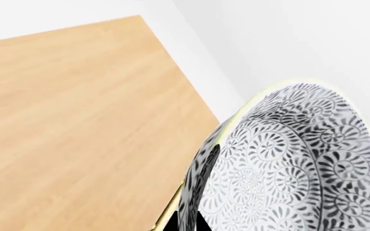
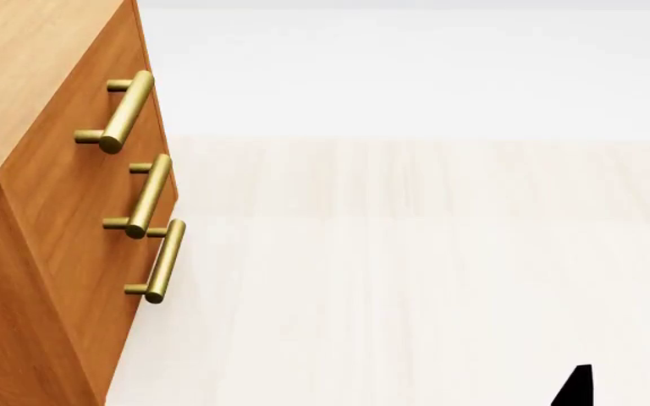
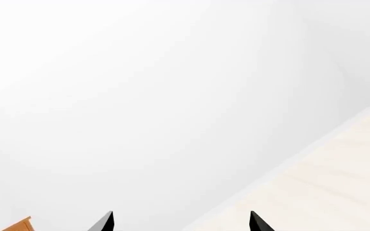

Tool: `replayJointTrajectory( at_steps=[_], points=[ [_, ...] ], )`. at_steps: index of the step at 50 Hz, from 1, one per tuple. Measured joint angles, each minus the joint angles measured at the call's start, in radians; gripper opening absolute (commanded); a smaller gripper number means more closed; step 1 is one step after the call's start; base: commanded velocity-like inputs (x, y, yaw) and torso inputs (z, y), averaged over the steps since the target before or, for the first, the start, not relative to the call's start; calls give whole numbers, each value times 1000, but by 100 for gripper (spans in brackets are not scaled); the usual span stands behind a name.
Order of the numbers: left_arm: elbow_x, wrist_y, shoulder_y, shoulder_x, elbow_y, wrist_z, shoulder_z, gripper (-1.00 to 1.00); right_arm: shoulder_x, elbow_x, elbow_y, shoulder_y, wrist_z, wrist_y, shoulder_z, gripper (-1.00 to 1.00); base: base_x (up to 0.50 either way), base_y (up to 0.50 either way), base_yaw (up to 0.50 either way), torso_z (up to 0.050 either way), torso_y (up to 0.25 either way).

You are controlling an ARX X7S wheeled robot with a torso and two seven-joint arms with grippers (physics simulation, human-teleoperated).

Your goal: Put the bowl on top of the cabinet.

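In the left wrist view the bowl (image 1: 288, 163), white with a dense grey-black floral swirl pattern, hangs tilted above the light wood top of the cabinet (image 1: 75, 125). My left gripper (image 1: 186, 224) is shut on the bowl's rim, one black finger on each side of the wall. The head view shows the cabinet (image 2: 65, 211) at the left, orange-brown, with three brass bar handles (image 2: 150, 196) on its front; the bowl and left gripper are out of that view. My right gripper (image 3: 179, 221) is open and empty, its fingertips wide apart in front of a white wall.
Pale floor (image 2: 415, 279) spreads to the right of the cabinet, meeting a white wall (image 2: 415, 68) behind. A black tip of the right arm (image 2: 575, 389) shows at the head view's lower right. A corner of the cabinet (image 3: 19, 225) appears in the right wrist view.
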Motion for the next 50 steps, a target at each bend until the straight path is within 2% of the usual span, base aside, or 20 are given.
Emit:
replayJointTrajectory(
  at_steps=[50],
  points=[
    [2,6,126,-41,216,2,-61,-100,-13,-27,13,10,0,13,-7,100,0,0,0,0,0]
  ],
)
